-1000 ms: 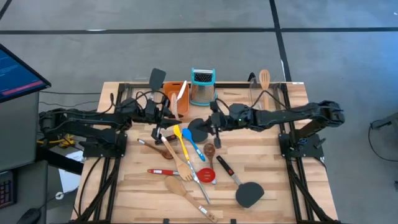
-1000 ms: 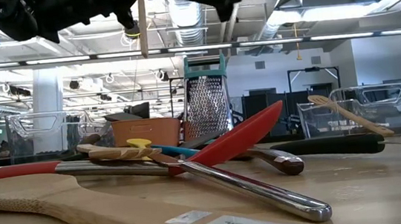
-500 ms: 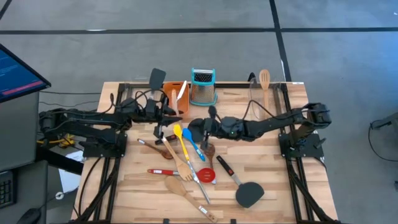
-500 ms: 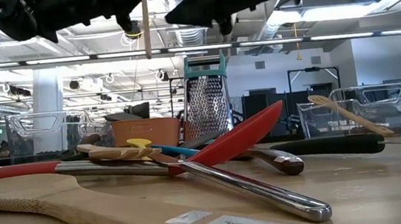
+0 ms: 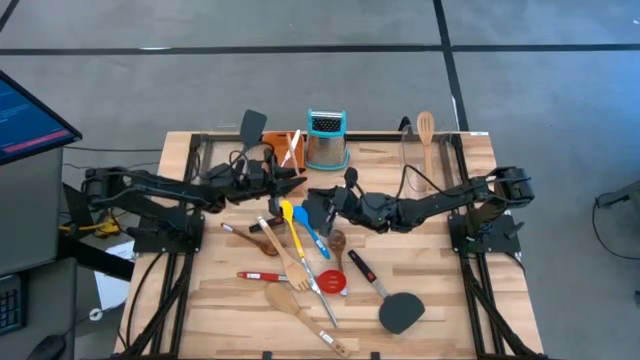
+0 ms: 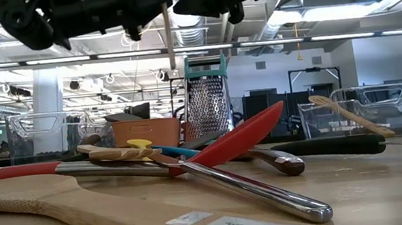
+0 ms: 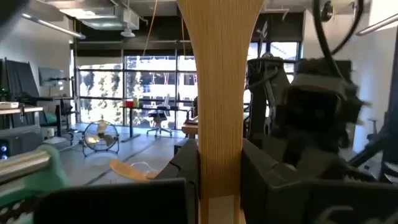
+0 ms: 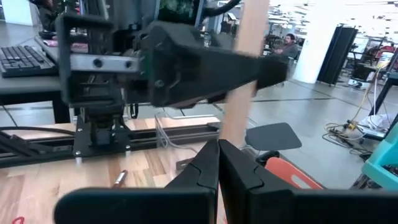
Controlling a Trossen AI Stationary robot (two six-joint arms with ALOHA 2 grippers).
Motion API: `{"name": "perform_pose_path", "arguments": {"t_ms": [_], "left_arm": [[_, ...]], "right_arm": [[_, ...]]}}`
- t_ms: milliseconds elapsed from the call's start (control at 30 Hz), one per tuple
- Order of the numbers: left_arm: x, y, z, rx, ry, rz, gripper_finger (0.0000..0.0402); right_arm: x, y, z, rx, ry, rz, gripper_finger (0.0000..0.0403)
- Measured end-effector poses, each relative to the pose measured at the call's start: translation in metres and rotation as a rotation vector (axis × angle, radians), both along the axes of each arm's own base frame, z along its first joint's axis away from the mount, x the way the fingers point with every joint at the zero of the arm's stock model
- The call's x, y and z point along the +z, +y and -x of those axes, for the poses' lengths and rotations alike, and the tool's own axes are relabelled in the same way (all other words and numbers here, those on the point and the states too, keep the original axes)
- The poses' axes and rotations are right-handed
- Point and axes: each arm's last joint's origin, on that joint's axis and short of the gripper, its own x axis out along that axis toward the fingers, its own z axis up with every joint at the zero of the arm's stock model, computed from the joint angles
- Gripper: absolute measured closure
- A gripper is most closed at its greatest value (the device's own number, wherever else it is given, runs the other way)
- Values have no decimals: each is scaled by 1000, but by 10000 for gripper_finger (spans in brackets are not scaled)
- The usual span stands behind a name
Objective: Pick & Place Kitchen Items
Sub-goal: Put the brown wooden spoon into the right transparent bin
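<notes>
Gripping a pale flat-handled wooden utensil (image 7: 219,93), the left gripper (image 5: 283,182) sits above the table near the 12 o'clock edge, just beside the orange rectangular tray (image 5: 271,142). Left wrist view: both dark fingers (image 7: 186,163) pinch the flat wooden handle; low view shows the utensil (image 6: 169,37) hanging vertical under the arm, clear of the table.

Right gripper (image 5: 322,198) hovers at table centre, at 3 o'clock of the left one, close by but apart. Right wrist view: fingers (image 8: 205,169) pressed together, nothing between them.

Pile of loose utensils lies at 6 o'clock of both grippers:
- yellow-headed spoon (image 5: 292,224) and blue-handled spoon (image 5: 313,236), side by side
- red round-headed spoon with steel handle (image 5: 330,281)
- wooden slotted spatula (image 5: 288,262)
- large wooden spoon (image 5: 285,299) nearest the 6 o'clock edge
- black turner with wide head (image 5: 398,311) at 5 o'clock of the pile

Steel box grater with teal top (image 5: 326,140) stands at 12 o'clock, just beside the tray on its 3 o'clock side. Another black turner (image 5: 252,126) pokes out at 9 o'clock of the tray. Clear bin at the 1 o'clock corner holds a wooden slotted spoon (image 5: 426,128).
</notes>
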Motion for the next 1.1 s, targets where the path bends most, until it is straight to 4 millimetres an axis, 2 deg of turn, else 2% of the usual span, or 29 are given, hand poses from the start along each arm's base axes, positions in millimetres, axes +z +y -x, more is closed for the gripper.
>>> {"name": "perform_pose_path", "arguments": {"t_ms": [167,267,433,633,767,900,1100], "left_arm": [[3,2,-12,2,-4,0,363],[3,3,-15,5,-1,-9,365],[3,3,-15,19,4,-10,362],[3,3,-15,20,4,-9,365],[3,2,-15,19,4,-8,362],[3,1,-15,16,5,-8,364],[3,1,-15,16,5,-8,362]], "right_arm": [[-3,0,0,0,34,6,401],[-6,-2,0,-8,64,18,384],[-6,-2,1,-58,100,87,323],[-4,-6,1,-85,87,87,238],[-3,-11,0,-99,76,80,197],[-2,-14,-1,-58,53,66,184],[3,-20,-4,-4,27,31,202]]}}
